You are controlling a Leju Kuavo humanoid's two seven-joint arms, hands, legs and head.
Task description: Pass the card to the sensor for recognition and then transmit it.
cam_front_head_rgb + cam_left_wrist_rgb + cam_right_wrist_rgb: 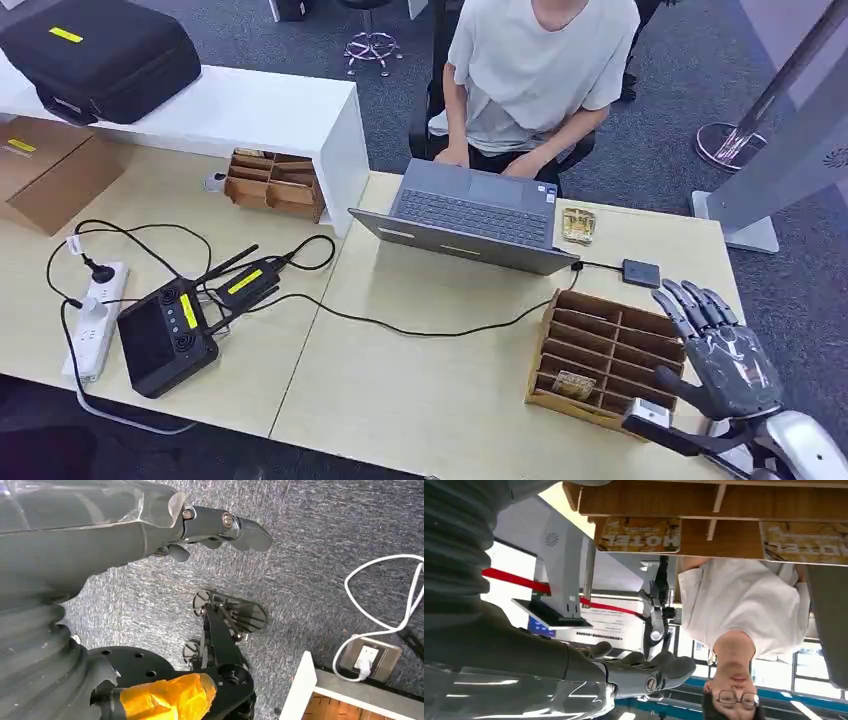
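Card sits low in the wooden rack at lower right, your right hand spread empty beside it — dividers could snag fingers going in.

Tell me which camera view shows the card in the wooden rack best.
The head view: the card is seen from above, lying in a front slot of the wooden rack beside the right hand. The right wrist view shows cards close up with "HOTEL" print, but upside down and cropped. The left wrist view looks at carpet.
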